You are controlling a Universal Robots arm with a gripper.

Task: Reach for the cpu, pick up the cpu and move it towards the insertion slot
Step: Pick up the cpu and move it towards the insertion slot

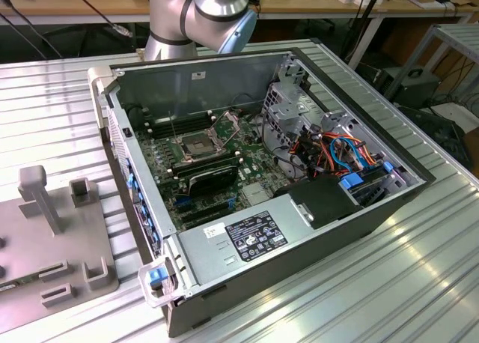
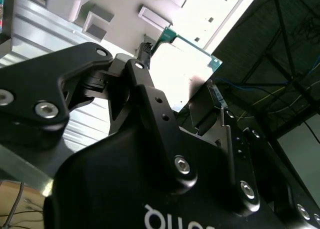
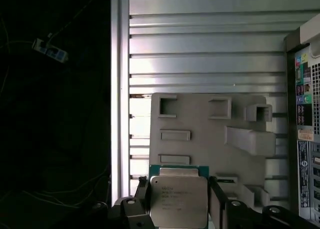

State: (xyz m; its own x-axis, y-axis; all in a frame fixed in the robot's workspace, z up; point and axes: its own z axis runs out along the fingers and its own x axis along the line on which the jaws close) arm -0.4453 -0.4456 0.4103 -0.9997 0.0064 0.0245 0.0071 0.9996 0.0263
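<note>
The exterior view is evenly lit, with soft sheen on the ribbed table [image 1: 419,283]. In the second wrist view, the chip [image 2: 182,69] is washed out by glare. The first wrist view is dark along one side.

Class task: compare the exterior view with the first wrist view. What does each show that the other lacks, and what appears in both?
Exterior view alone: the insertion slot, a silvery-framed square socket, on the green board inside the open computer case.

First wrist view alone: the cpu, a thin pale silvery square chip, between the black gripper fingers.

Both: the grey moulded fixture plate on the ribbed metal table.
</note>
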